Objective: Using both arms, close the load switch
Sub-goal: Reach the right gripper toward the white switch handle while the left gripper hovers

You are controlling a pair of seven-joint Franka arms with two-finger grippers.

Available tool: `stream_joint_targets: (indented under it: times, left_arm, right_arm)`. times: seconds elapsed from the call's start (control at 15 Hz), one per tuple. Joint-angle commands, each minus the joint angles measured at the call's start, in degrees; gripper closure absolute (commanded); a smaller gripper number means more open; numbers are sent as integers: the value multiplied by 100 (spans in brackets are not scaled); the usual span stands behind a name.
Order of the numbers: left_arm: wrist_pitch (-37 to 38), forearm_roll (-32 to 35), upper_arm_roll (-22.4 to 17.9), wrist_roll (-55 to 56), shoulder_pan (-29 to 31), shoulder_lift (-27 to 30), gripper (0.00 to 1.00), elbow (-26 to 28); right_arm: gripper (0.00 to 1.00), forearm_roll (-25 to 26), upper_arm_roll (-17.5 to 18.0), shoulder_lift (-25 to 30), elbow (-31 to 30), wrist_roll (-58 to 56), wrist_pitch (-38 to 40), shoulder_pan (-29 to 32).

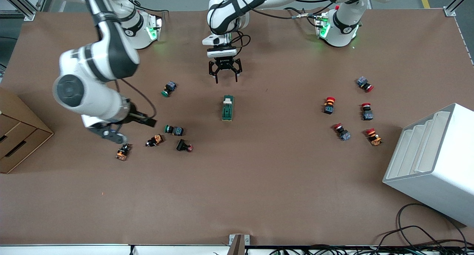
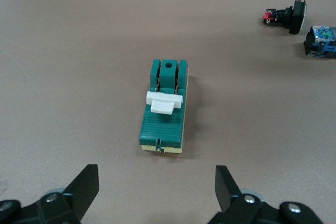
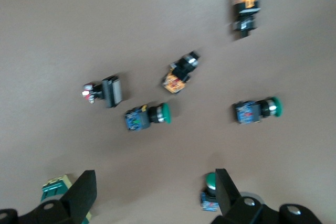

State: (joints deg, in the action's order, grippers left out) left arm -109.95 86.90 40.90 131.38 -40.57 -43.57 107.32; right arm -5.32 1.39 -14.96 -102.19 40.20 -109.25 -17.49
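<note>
Even, bright overhead light on the brown table [image 1: 259,181]; shadows soft and short. White bin [image 1: 433,162] at the left arm's end throws a faint shadow toward the table's middle. Green glow at both arm bases. No harsh glare. Left wrist view sharp: load switch [image 2: 163,109] crisp. Right wrist view smeared, push buttons [image 3: 149,116] soft-edged.
</note>
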Motion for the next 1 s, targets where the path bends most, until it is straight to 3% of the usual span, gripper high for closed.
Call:
stream_joint_targets:
  times: [0.0, 0.33, 0.53, 0.93]
  left_arm:
    - [9, 336, -12, 273, 14, 15, 2, 158]
    - [62, 783, -196, 676, -179, -177, 2, 193]
    - [106, 864, -503, 950, -486, -204, 2, 202]
    - [123, 1566, -890, 1363, -680, -371, 2, 245]
  right_arm:
    - [0, -83, -33, -33, -344, 181, -464, -359]
    - [0, -547, -33, -122, -495, 469, -861, -843]
    - [0, -602, -33, -148, -556, 768, -1018, -1097]
    - [0, -707, -25, -455, -934, 1937, -2230, -1941]
